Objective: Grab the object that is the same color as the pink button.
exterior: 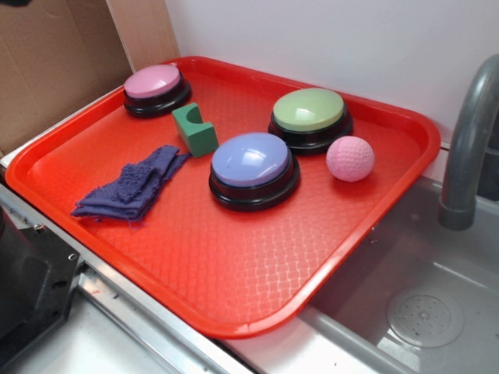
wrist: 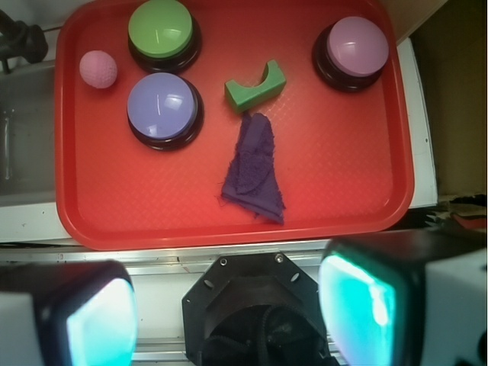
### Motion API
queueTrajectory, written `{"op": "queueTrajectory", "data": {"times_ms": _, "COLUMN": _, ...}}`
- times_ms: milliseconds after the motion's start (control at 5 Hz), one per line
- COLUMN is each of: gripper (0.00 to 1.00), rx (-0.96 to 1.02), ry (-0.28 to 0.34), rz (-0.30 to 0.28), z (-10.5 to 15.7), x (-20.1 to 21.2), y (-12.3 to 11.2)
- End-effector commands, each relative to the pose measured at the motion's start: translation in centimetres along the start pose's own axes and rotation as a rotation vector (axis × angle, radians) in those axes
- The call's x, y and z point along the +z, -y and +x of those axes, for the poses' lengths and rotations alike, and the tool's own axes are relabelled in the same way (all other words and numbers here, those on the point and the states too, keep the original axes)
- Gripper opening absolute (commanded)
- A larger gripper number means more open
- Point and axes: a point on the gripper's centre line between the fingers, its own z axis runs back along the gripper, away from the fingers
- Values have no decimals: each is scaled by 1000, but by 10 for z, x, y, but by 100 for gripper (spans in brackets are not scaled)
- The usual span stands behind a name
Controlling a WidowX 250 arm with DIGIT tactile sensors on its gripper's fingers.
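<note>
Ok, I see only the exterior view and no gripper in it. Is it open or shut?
Observer: Open; in the wrist view the gripper has its fingers wide apart, holding nothing.
Operator: Does the pink ball touch the green button?
Observer: No; from above, bare tray shows between the pink ball and the green button.
Operator: Is the gripper above the ball?
Observer: No; it shows outside the tray's edge, on the purple cloth side.

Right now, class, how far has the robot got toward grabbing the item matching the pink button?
Nothing looks done: the pink ball sits untouched on the red tray, beside the green button, far from the pink button. The gripper is open and empty, off the tray. Reaching, closing and lifting remain.
</note>
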Motion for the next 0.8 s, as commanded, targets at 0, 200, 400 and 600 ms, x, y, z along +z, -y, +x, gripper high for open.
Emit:
{"op": "queueTrajectory", "data": {"times_ms": 0, "gripper": 100, "rx": 0, "ry": 0, "rz": 0, "z": 0, "x": 0, "y": 0}}
{"op": "queueTrajectory", "data": {"times_ms": 200, "gripper": 100, "rx": 82, "ry": 87, "rz": 4, "z": 25, "x": -15, "y": 16}}
{"op": "queueTrajectory", "data": {"times_ms": 400, "gripper": 100, "rx": 166, "ry": 106, "rz": -34, "z": 55, "x": -31, "y": 33}}
{"op": "queueTrajectory", "data": {"times_ms": 600, "gripper": 100, "rx": 256, "ry": 128, "rz": -34, "z": 87, "x": -55, "y": 53}}
